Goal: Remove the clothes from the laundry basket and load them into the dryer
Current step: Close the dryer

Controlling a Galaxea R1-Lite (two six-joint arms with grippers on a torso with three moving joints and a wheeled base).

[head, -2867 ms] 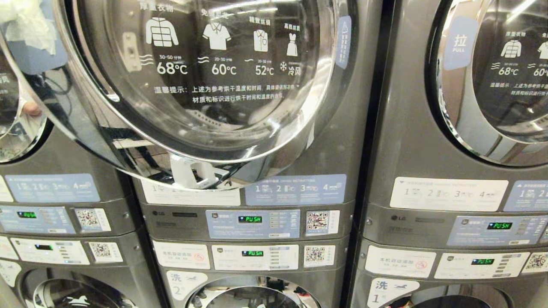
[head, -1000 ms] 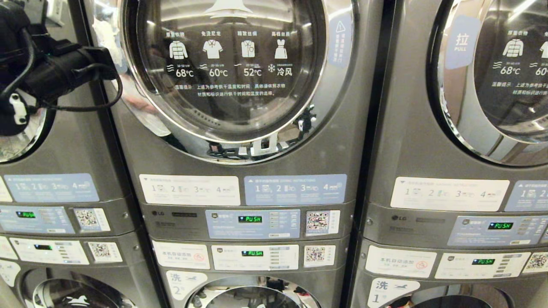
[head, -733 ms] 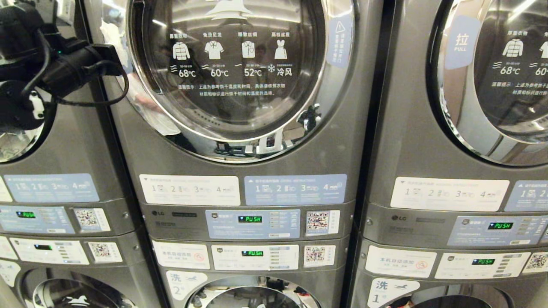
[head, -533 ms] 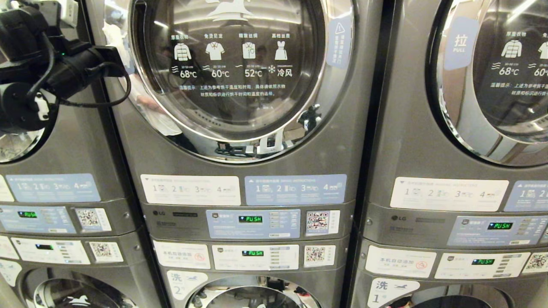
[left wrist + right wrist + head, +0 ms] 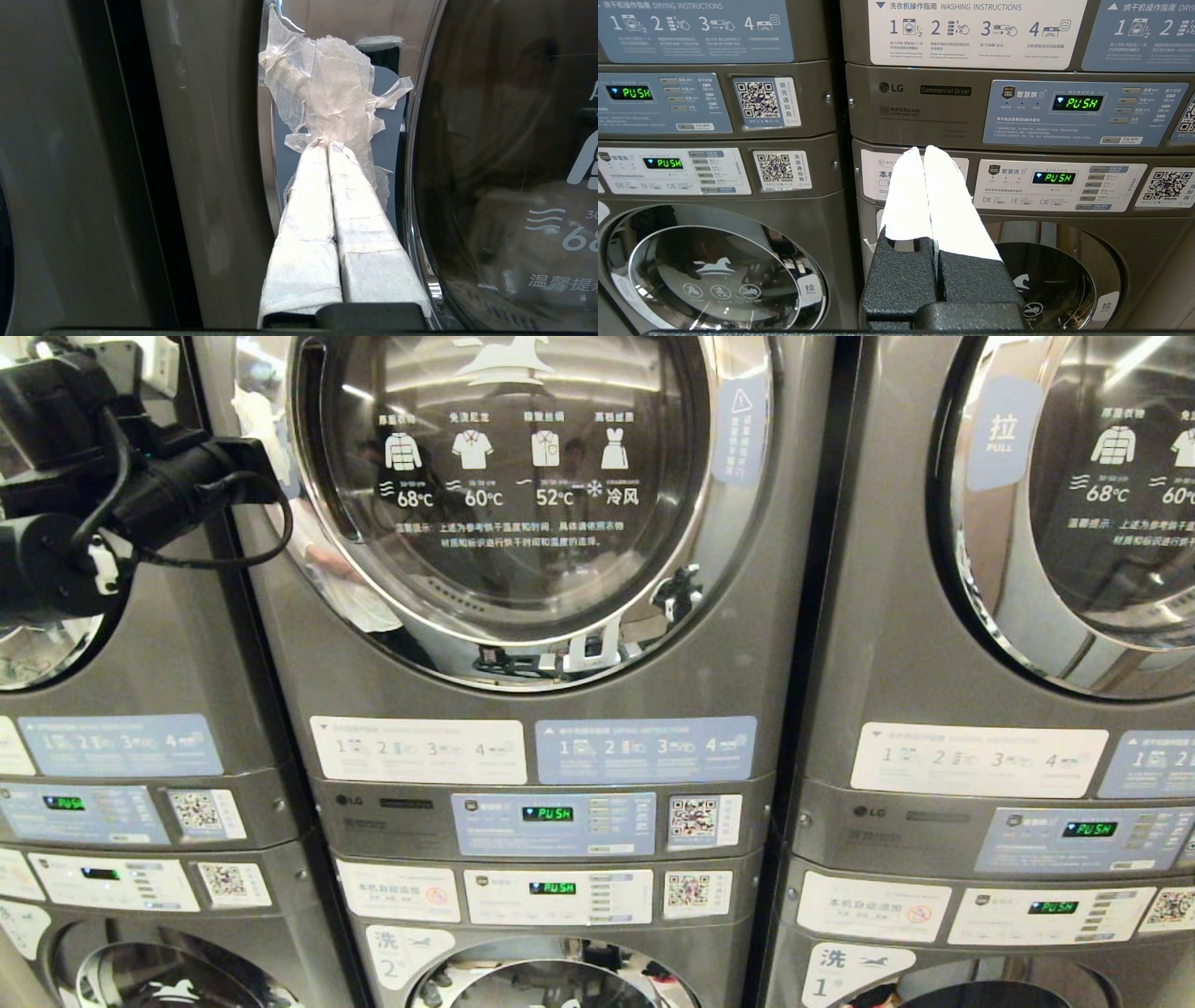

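At dryer door [image 5: 504, 186] edge | left hand [image 5: 327, 145] pinched together, touching white tissue [image 5: 327, 93]

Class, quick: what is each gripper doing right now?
Left gripper: closed at the dryer door edge, holding nothing.
Right gripper: closed, empty.

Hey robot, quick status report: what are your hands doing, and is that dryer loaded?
Left gripper shut, by dryer door rim. Right gripper shut, empty, parked low. Door looks closed; no clothes or basket in view.

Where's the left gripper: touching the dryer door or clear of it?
Cannot tell. In the left wrist view the left gripper, shut, ends right at the tissue on the door edge, with no gap or press plainly visible.
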